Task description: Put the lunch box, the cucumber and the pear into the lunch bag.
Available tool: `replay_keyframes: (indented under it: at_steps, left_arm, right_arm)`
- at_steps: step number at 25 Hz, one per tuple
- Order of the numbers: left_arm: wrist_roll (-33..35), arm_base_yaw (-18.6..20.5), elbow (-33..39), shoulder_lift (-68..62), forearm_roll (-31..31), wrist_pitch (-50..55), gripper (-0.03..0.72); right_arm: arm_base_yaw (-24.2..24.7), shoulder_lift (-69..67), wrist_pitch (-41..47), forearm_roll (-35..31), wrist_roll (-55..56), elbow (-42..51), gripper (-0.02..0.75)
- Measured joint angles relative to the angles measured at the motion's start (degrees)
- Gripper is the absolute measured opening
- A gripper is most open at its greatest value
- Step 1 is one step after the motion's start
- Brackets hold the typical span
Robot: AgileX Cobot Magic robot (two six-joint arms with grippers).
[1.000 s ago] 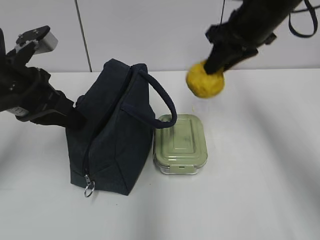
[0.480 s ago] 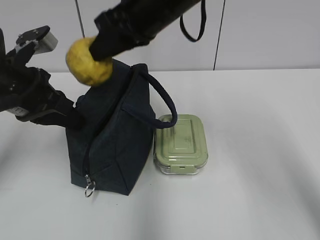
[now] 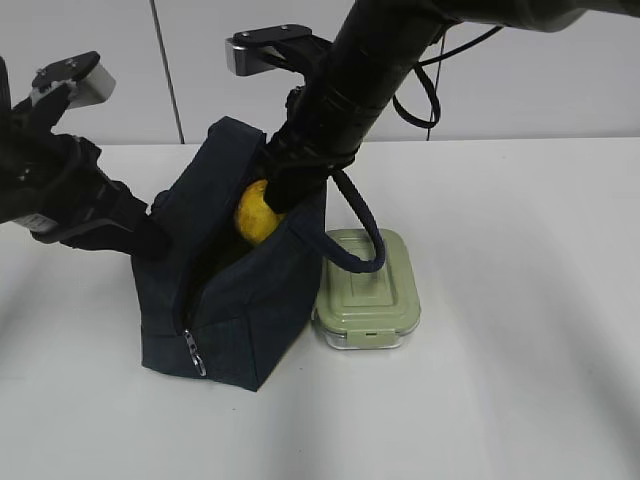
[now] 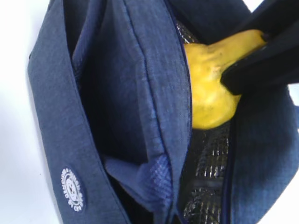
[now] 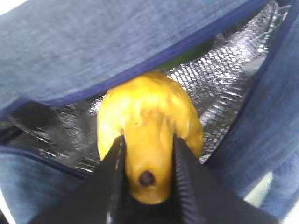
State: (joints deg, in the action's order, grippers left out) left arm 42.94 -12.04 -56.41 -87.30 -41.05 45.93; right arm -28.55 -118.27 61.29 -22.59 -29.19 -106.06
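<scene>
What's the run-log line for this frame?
right gripper: shut on pear, lowering into lunch bag | left gripper: shut on bag's edge | lunch box: on table beside bag

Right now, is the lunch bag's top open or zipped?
Open: the lunch bag gapes, silver lining showing, as the right claw lowers the pear in.

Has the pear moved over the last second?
Yes. The pear went from right of and behind the lunch box leftward and down into the lunch bag opening.
</scene>
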Motion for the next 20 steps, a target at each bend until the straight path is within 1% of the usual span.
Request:
replay_keyframes:
  at_steps: [1, 2, 5, 6, 7, 10, 13, 16, 17, 19, 20]
  left_arm:
    - [0.0, 0.0, 0.0, 0.0, 0.0, 0.0, -0.015]
    - [0.0, 0.0, 0.0, 0.0, 0.0, 0.0, -0.015]
    - [0.0, 0.0, 0.0, 0.0, 0.0, -0.06, -0.015]
    - [0.0, 0.0, 0.0, 0.0, 0.0, -0.04, -0.015]
    - [0.0, 0.0, 0.0, 0.0, 0.0, -0.04, -0.015]
    - [0.0, 0.0, 0.0, 0.0, 0.0, -0.04, -0.015]
    - [0.0, 0.0, 0.0, 0.0, 0.05, -0.04, -0.015]
    - [0.0, 0.0, 0.0, 0.0, 0.05, -0.04, -0.015]
    - [0.0, 0.0, 0.0, 0.0, 0.05, -0.04, -0.015]
    - [0.0, 0.0, 0.0, 0.0, 0.05, -0.04, -0.015]
    - [0.0, 0.0, 0.0, 0.0, 0.05, -0.04, -0.015]
  right_arm:
    - [0.0, -0.14, 0.29, -1.27, -0.24, 0.0, 0.189]
    - [0.0, -0.26, 0.72, -2.18, -0.59, 0.0, 0.226]
    - [0.0, -0.36, 1.08, -3.85, -0.76, 0.0, 0.376]
    - [0.0, -0.13, 0.97, -3.95, -0.76, 0.0, 0.419]
    - [0.24, 0.14, 0.74, -4.09, -0.76, 0.0, 0.442]
    - [1.45, 2.52, -0.21, -4.29, -0.44, 0.0, 0.459]
    - [4.61, 6.04, -1.78, -4.51, 0.28, 1.16, 0.447]
    - [9.88, 10.26, -4.98, -7.24, 0.51, 8.71, 0.432]
    - [12.0, 11.68, -6.37, -10.23, -0.33, 12.08, 0.428]
    - [18.06, 13.3, -7.18, -20.49, -6.08, 21.3, 0.428]
    - [20.75, 13.25, -7.07, -27.08, -9.47, 25.15, 0.428]
